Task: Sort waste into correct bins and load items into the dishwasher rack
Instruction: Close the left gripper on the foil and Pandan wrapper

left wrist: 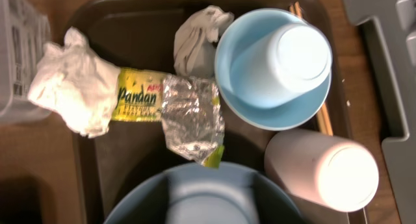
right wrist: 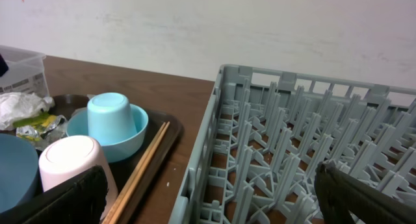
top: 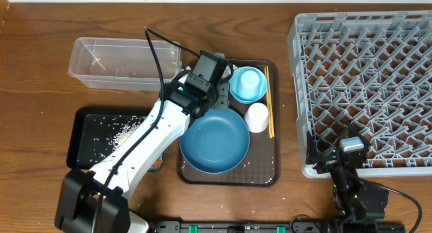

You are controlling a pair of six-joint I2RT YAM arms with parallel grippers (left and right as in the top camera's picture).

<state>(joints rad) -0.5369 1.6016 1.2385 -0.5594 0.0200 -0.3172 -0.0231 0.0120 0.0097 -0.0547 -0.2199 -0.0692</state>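
My left gripper hovers over the back left of the brown tray; its fingers are partly open. Below it lie crumpled white tissue, a yellow-and-silver foil wrapper and a second tissue wad. The blue plate fills the tray's front. A light blue cup sits upside down in the light blue bowl. The white cup and the chopsticks lie to the right. Rice is scattered in the black tray. The clear tub stands behind. My right gripper is open and empty by the grey rack.
The brown serving tray sits between the black tray and the rack. The rack's near left corner wall is right beside my right gripper. The left arm crosses over the black tray's right side.
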